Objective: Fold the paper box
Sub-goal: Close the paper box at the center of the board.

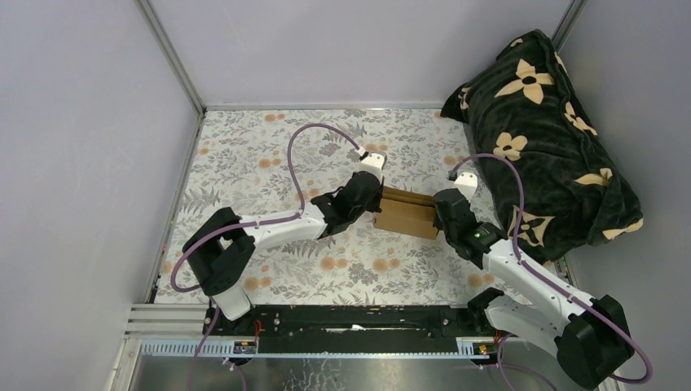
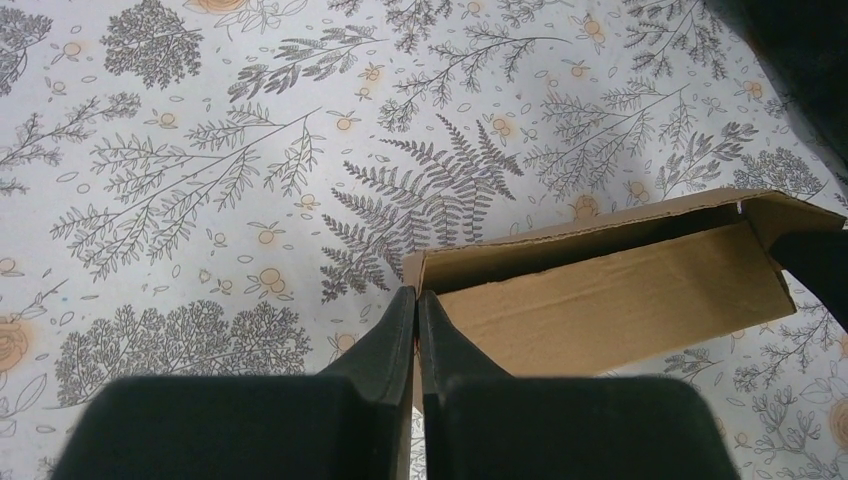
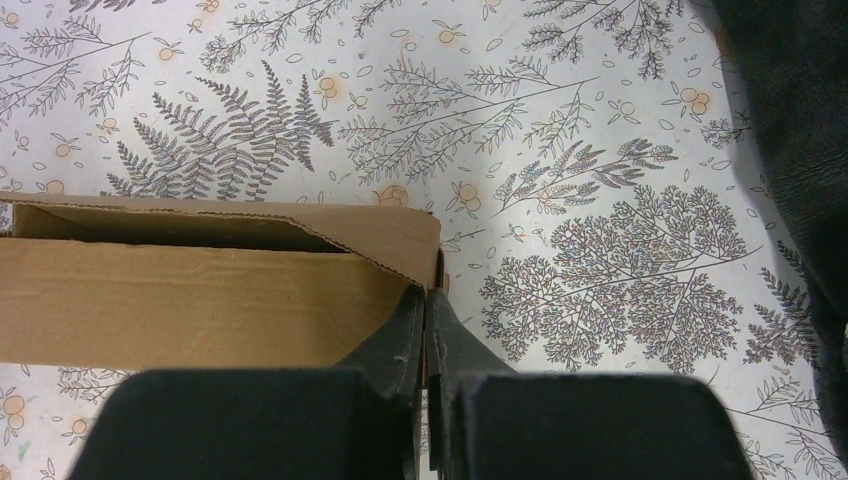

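Note:
The paper box [image 1: 405, 216] is plain brown cardboard and sits partly formed at the middle of the floral table, between my two arms. In the left wrist view the paper box [image 2: 620, 295] shows its open inside. My left gripper [image 2: 416, 293] is shut on the thin wall at the box's left end, and from above it [image 1: 376, 208] meets that end. In the right wrist view the paper box [image 3: 180, 300] runs off to the left. My right gripper [image 3: 426, 292] is shut on the wall at the box's right-hand corner, and it [image 1: 440, 221] shows from above at that end.
A black cushion with cream flowers [image 1: 546, 130] fills the right back corner, close behind the right arm. The floral tablecloth [image 1: 261, 163] is bounded by grey walls on the left and back. A black rail [image 1: 350, 318] runs along the near edge.

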`<move>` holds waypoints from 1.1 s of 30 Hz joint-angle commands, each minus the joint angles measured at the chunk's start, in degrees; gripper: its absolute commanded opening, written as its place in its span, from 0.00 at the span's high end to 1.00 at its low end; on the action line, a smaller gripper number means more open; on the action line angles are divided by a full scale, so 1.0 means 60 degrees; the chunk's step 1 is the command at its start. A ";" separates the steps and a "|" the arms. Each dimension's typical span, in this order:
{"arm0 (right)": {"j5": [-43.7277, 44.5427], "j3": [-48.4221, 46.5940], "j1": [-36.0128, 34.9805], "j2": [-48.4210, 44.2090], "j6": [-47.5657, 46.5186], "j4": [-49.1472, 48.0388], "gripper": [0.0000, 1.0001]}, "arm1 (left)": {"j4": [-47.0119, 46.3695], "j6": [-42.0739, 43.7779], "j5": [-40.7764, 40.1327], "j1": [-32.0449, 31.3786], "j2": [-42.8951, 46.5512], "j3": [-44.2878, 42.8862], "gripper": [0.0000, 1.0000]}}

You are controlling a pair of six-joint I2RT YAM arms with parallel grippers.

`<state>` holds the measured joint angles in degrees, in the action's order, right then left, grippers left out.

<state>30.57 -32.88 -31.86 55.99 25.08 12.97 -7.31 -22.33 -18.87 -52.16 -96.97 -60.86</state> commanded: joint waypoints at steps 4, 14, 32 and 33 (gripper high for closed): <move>-0.0030 -0.0104 -0.0181 0.0117 0.0192 0.0300 1.00 | 0.0850 -0.0643 -0.0487 -0.0307 -0.0001 -0.0862 0.94; 0.0012 -0.0152 -0.0310 0.0195 0.0342 0.0296 1.00 | 0.1299 -0.1447 -0.0519 -0.0386 -0.0195 -0.1076 0.94; 0.0104 0.0043 -0.0454 0.0060 0.0585 0.0340 1.00 | 0.1727 -0.2068 -0.1306 -0.1053 -0.0276 -0.0858 0.94; 0.0105 0.0049 -0.0459 0.0048 0.0598 0.0332 1.00 | 0.1672 -0.2065 -0.1331 -0.1059 -0.0232 -0.0777 0.94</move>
<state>33.12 -32.88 -33.45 56.40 26.48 13.37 4.80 -32.93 -27.75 -56.55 -98.85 -67.02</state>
